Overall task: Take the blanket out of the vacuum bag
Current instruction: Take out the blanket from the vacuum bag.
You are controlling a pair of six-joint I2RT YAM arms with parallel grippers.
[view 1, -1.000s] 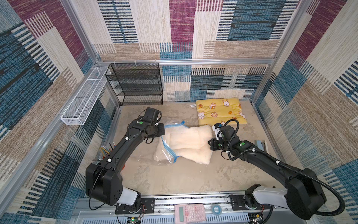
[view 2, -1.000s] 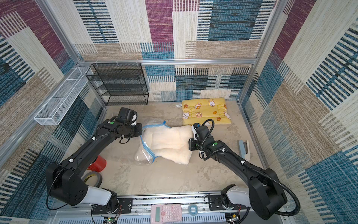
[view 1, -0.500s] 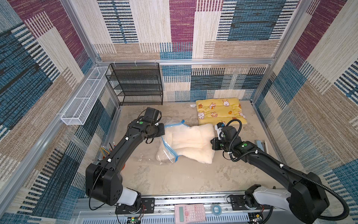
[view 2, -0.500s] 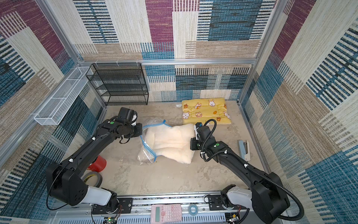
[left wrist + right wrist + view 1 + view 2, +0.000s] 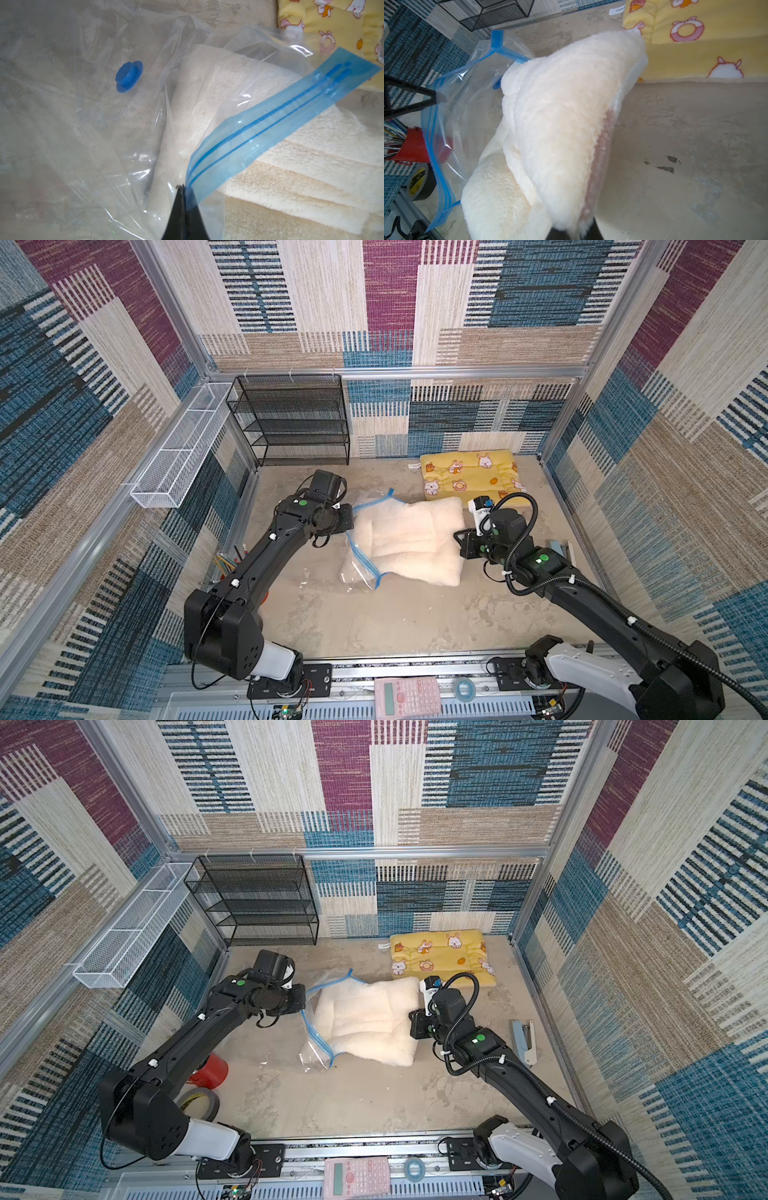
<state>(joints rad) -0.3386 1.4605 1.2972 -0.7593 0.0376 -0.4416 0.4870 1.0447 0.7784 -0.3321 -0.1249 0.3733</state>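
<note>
The cream fleece blanket (image 5: 407,539) (image 5: 365,1019) lies mid-floor, most of it out of the clear vacuum bag (image 5: 360,572) (image 5: 316,1048), whose mouth still surrounds its left end. My left gripper (image 5: 348,522) (image 5: 182,187) is shut on the bag's mouth edge beside the blue zip strip (image 5: 270,122). The round blue valve cap (image 5: 129,75) sits on the slack plastic. My right gripper (image 5: 459,543) (image 5: 411,1025) is shut on the blanket's right edge (image 5: 562,124), lifting a fold; fleece hides its fingertips.
A yellow cartoon-print cushion (image 5: 469,477) lies at the back right, close behind the blanket. A black mesh rack (image 5: 291,418) and white wire basket (image 5: 178,448) stand at the back left. A red cup (image 5: 212,1069), tape roll (image 5: 199,1102) and stapler (image 5: 523,1036) rest near the side walls.
The right gripper has risen a little, lifting the blanket's right edge. The left gripper has stayed put on the bag.
</note>
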